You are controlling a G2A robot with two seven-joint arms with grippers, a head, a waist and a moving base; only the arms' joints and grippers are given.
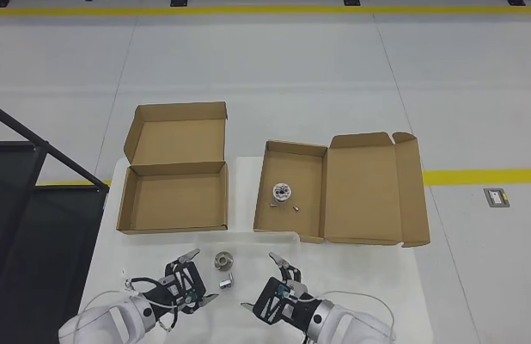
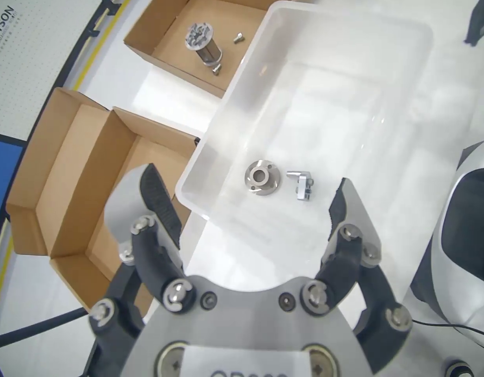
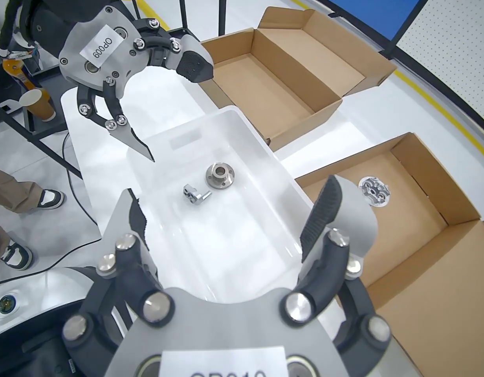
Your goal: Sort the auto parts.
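Left hand [image 1: 199, 275]: released, jaws spread wide and grasping nothing, poised by the near-left side of the tray; likely readied for a pick.
Right hand [image 1: 262, 282]: also released and holding nothing, on the tray's other near side, so either arm could take a part.
Clear tray [image 2: 198, 150]: sits on the white table [image 1: 394, 284] between the two hands and seems to serve as the supply bin.
Flange [image 2: 261, 177]: a round disc with a raised bored hub, lying flat in the tray, unsorted.
Bracket [image 2: 303, 186]: a small angled piece just beside the flange, not touching it, also unsorted.
Left box [image 1: 173, 199]: beyond the tray, lid folded back, bare cardboard floor showing; probably meant for one kind of part.
Right box [image 1: 287, 219]: lid opened sideways.
Cylindrical part [image 1: 283, 192]: stands upright in the right box, with a screw [image 1: 297, 207] near it, so sorting looks partly done.
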